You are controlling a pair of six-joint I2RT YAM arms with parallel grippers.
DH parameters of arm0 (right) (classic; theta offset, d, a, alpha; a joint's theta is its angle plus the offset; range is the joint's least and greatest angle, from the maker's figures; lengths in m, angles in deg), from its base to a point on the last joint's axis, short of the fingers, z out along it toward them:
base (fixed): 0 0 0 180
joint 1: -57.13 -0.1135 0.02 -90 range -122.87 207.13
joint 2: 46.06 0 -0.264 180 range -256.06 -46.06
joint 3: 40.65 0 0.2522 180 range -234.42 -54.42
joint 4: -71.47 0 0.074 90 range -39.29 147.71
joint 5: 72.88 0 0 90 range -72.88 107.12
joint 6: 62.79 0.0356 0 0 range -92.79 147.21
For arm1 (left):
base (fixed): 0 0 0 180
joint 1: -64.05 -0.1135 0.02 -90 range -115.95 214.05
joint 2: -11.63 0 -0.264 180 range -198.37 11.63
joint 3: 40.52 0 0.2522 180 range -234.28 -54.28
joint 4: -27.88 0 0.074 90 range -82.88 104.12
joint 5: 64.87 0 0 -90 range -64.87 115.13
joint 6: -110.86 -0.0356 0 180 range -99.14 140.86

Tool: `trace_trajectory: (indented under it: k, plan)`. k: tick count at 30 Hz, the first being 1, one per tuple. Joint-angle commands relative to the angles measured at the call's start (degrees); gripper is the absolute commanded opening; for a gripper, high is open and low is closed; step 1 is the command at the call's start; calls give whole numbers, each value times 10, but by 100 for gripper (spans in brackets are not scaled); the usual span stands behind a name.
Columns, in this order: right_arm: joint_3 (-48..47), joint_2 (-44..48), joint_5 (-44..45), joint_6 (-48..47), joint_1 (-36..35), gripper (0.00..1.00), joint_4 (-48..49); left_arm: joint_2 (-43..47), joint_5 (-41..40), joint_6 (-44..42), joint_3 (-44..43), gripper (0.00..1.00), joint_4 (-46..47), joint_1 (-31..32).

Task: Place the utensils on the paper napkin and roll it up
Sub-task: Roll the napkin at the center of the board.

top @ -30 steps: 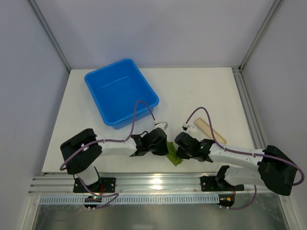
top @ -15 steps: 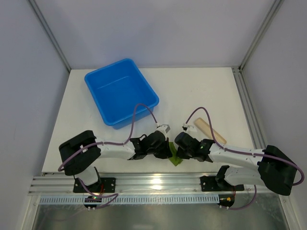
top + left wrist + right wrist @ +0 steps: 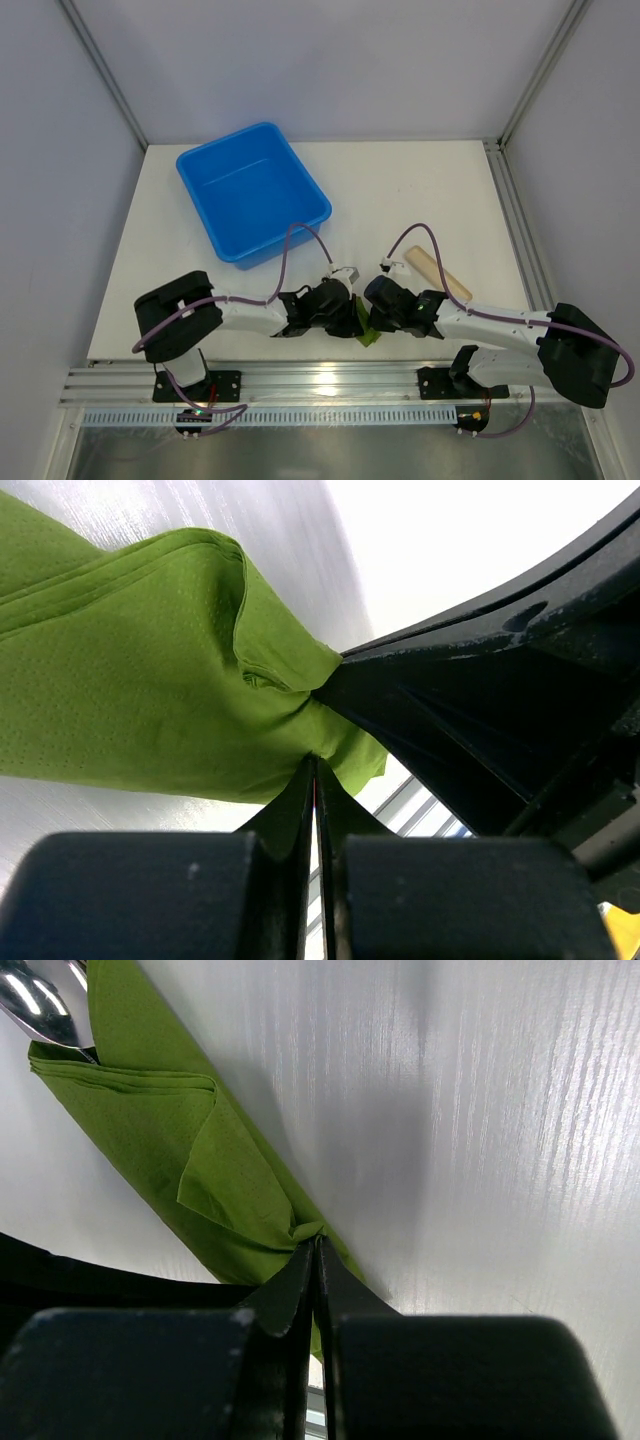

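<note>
The green paper napkin (image 3: 366, 328) was seen folded into a long bundle near the table's (image 3: 430, 190) front edge, between both arms. The left gripper (image 3: 313, 762) was pinched tight on one napkin fold, and the right gripper (image 3: 317, 1243) on another. A spoon (image 3: 35, 1000) was seen protruding from the bundle's end.

Left arm (image 3: 245, 312) and right arm (image 3: 500, 325): white tubular links between bulky black joint housings. Purple cable (image 3: 299, 225) arching loose off each wrist and run along the links. Black base plates (image 3: 200, 385) at the feet. Small green indicator (image 3: 424, 295) lit on right wrist. Fingers (image 3: 150, 885): matte black, blocky, tapering to thin tips.
</note>
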Motion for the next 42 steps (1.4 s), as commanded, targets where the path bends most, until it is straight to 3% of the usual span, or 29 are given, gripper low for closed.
trace_trajectory:
  k: [1,8,12,20,31,42]
  plan:
    - [15,2,6,6,-5,4,-12,4,-14,-5,-15,0,3,3]
    - [17,11,3,9,-5,4,-14,59,-101,-46,-58,0,-116,1]
    - [18,16,3,13,-7,4,-11,33,-102,-54,-113,0,-185,-5]
    - [13,21,13,13,-8,4,-21,-12,-88,-52,-140,0,-182,-6]
    - [16,24,19,14,-8,4,-25,33,-95,-41,-86,0,-159,-6]
    - [15,16,17,14,-9,4,-21,-2,-66,-36,-103,0,-129,-6]
